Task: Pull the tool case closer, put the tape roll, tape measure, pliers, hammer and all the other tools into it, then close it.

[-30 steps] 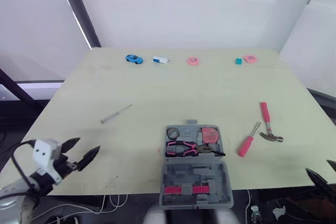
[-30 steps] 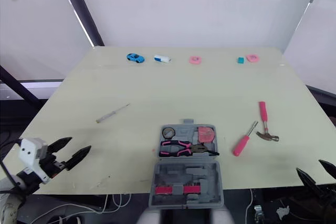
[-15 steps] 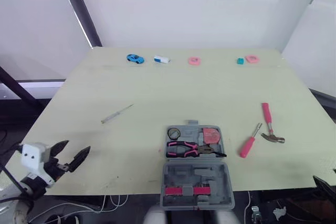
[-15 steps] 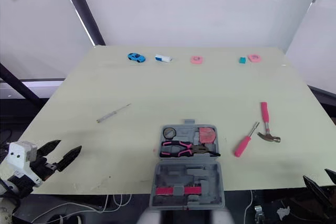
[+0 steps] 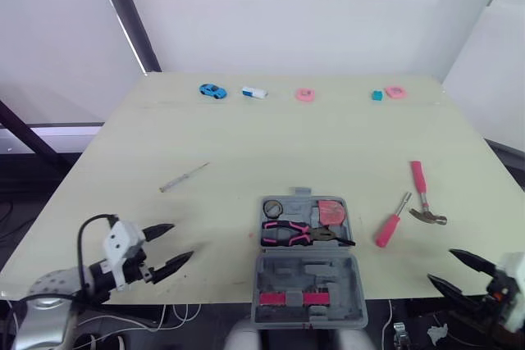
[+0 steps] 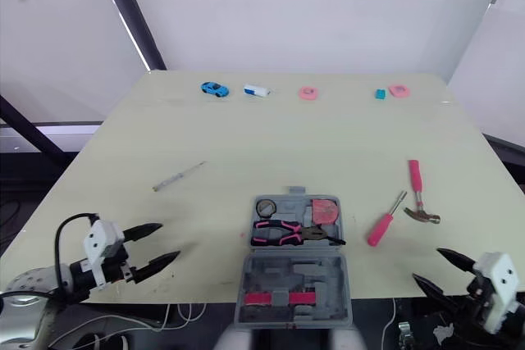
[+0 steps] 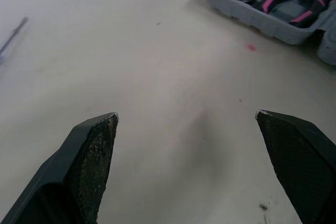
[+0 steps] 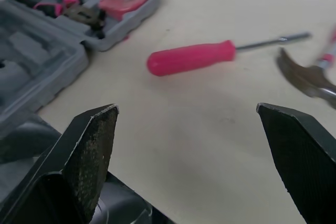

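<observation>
both hands have swung inward over the worktop (image 5: 287,137): left hand (image 5: 182,240) at lower left, right hand (image 5: 439,265) at lower right, each open and empty. case (image 5: 279,272) lies open at lower centre, part filled. loading is in hand, so the right hand likely must reach up-left to the screwdriver (image 5: 385,229).

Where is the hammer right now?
In the head views, the hammer lies on the right side of the table, just right of the pink screwdriver, outside the open tool case.
</observation>
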